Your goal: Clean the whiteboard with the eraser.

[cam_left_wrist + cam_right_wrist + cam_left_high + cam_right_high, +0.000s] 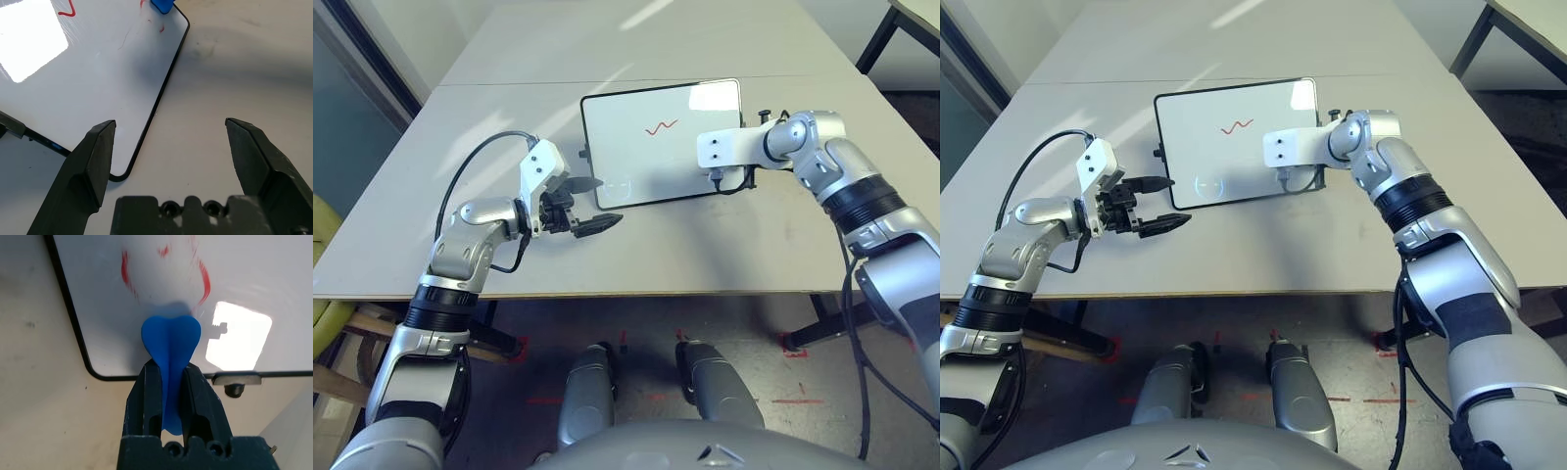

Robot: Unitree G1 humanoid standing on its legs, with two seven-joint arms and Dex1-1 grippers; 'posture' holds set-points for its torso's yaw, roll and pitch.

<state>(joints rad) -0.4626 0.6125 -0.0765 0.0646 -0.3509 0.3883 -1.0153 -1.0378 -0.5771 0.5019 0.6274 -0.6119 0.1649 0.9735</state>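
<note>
The whiteboard (646, 147) lies flat in the middle of the table, with a red squiggle (661, 126) near its middle and red smears (128, 274) by its near right corner. My right gripper (171, 366) is shut on the blue eraser (171, 340). The eraser's broad end is at the board's surface close to that corner, and it also shows in the left wrist view (161, 5). My left gripper (605, 203) is open at the board's near left corner (122, 174), holding nothing, one finger over the board and one over the table.
The grey table (509, 127) has a seam across its far half and its front edge (607, 294) is close to me. A dark table leg (876, 39) stands at the far right. A yellow-green chair (323, 235) sits off the left side.
</note>
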